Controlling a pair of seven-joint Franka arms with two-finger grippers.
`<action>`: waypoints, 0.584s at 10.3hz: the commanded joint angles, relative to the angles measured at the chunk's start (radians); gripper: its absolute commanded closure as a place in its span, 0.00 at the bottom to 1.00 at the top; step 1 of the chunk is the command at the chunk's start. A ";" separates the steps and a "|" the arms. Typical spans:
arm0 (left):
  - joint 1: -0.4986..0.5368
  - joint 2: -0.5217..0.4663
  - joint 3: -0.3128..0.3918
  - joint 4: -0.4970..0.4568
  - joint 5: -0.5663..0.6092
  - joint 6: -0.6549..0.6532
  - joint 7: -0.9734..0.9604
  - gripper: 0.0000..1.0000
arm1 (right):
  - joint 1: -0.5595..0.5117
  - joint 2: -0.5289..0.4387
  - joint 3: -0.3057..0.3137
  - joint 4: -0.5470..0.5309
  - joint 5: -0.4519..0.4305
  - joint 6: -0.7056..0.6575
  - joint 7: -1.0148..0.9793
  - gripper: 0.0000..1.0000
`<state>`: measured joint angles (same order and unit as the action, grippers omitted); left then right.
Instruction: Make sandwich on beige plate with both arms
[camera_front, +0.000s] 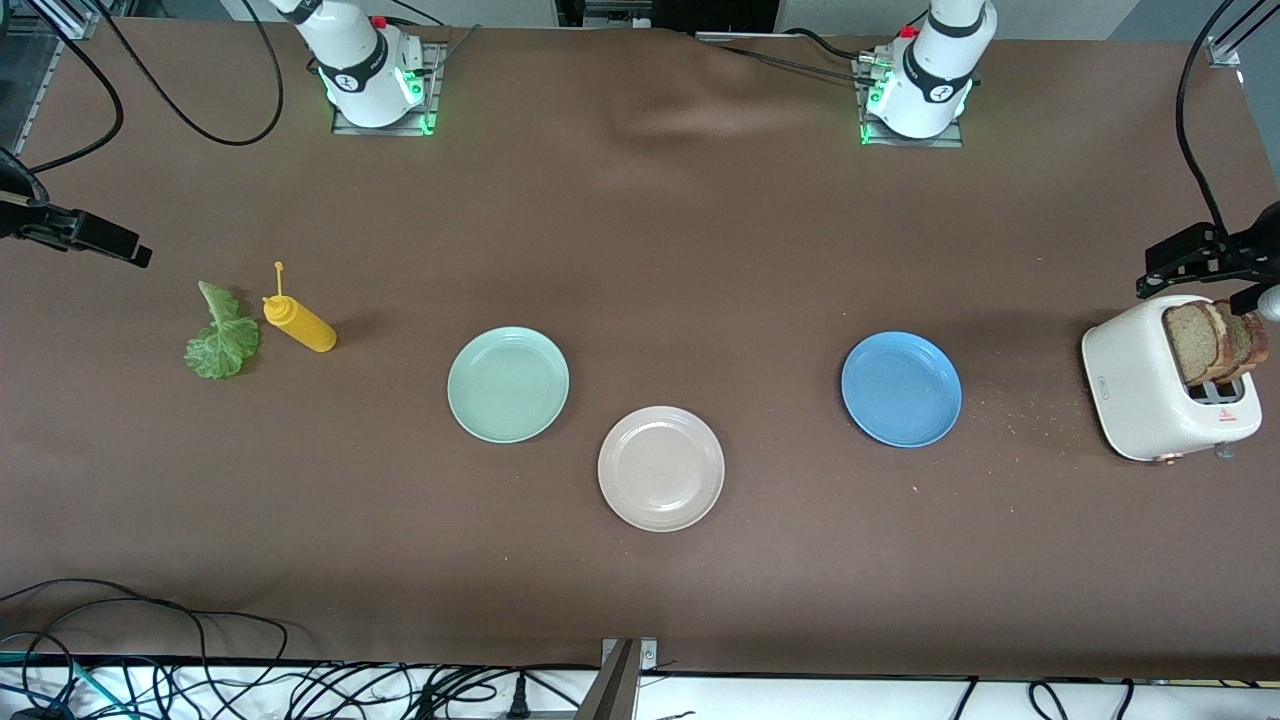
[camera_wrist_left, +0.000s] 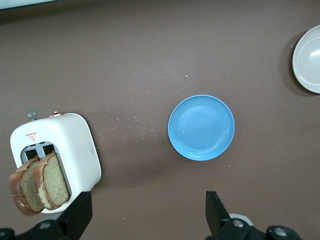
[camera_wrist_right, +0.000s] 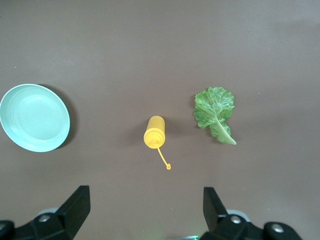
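The beige plate lies bare at the table's middle, nearest the front camera; it also shows in the left wrist view. Two brown bread slices stand in a white toaster at the left arm's end, also in the left wrist view. A green lettuce leaf lies flat at the right arm's end, also in the right wrist view. My left gripper hangs open and empty high over the table beside the toaster. My right gripper hangs open and empty high over the table by the lettuce.
A mint green plate and a blue plate flank the beige plate, a little farther from the front camera. A yellow squeeze bottle lies on its side beside the lettuce. Crumbs lie between the blue plate and the toaster.
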<state>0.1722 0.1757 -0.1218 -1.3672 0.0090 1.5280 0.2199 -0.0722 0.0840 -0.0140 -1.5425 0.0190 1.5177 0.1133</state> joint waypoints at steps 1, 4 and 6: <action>0.004 -0.005 0.002 0.014 -0.017 -0.018 0.004 0.00 | 0.002 0.007 0.000 0.019 0.010 -0.014 0.005 0.00; 0.004 -0.004 0.001 0.013 -0.015 -0.017 -0.028 0.00 | 0.000 0.003 -0.003 0.021 0.010 -0.016 0.011 0.00; 0.003 -0.004 -0.002 0.013 -0.014 -0.017 -0.063 0.00 | -0.003 0.006 -0.004 0.021 0.012 -0.014 0.016 0.00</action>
<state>0.1722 0.1757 -0.1213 -1.3672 0.0090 1.5279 0.1864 -0.0725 0.0839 -0.0147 -1.5423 0.0191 1.5177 0.1173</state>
